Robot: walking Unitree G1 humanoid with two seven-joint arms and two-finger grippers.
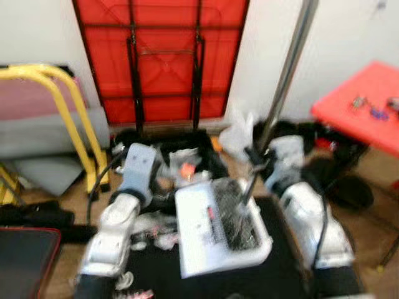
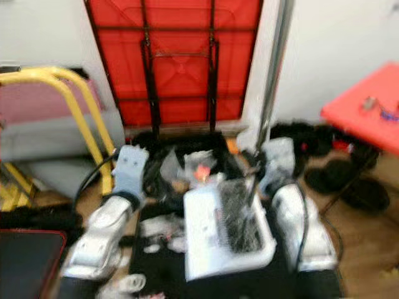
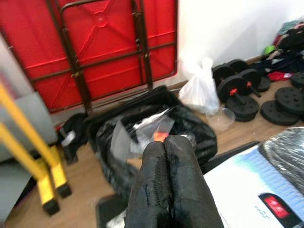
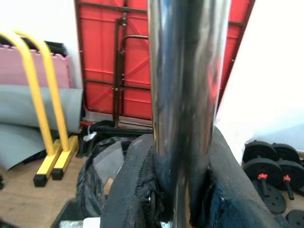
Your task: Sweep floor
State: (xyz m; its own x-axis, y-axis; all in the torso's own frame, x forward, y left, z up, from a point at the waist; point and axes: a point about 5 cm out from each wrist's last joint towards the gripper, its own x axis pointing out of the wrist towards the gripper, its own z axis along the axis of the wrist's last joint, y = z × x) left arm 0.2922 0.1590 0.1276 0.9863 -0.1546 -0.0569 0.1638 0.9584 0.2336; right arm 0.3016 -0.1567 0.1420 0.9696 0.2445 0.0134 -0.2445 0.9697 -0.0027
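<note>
- Wooden flooring runs up to a white wall where a folded red table (image 1: 161, 59) leans, with a yellow frame (image 1: 68, 112) to the robot's left and weight plates (image 3: 285, 97) on the boards to its right.
- Right gripper (image 4: 183, 190) is clamped around the shiny broom pole (image 4: 187, 95), fingers (image 4: 130, 190) pressed against either side of the metal; the pole rises steeply past the head camera.
- Left gripper (image 3: 166, 183) holds nothing, its two fingers pressed flat together, hovering above the floor clutter.
- Just below the grippers lies a white dustpan (image 1: 218, 227) with the broom's dark bristles (image 1: 234, 215) resting inside it, on a black mat (image 1: 274, 274).
- Beyond it sits an open black bag (image 3: 147, 135) with wrappers inside, and a white plastic bag (image 3: 199, 92) by the wall.
- Judgement: the sweep looks to be at the collecting stage; a firm grip and short, low strokes should stop the bristles flicking scraps out of the pan.
</note>
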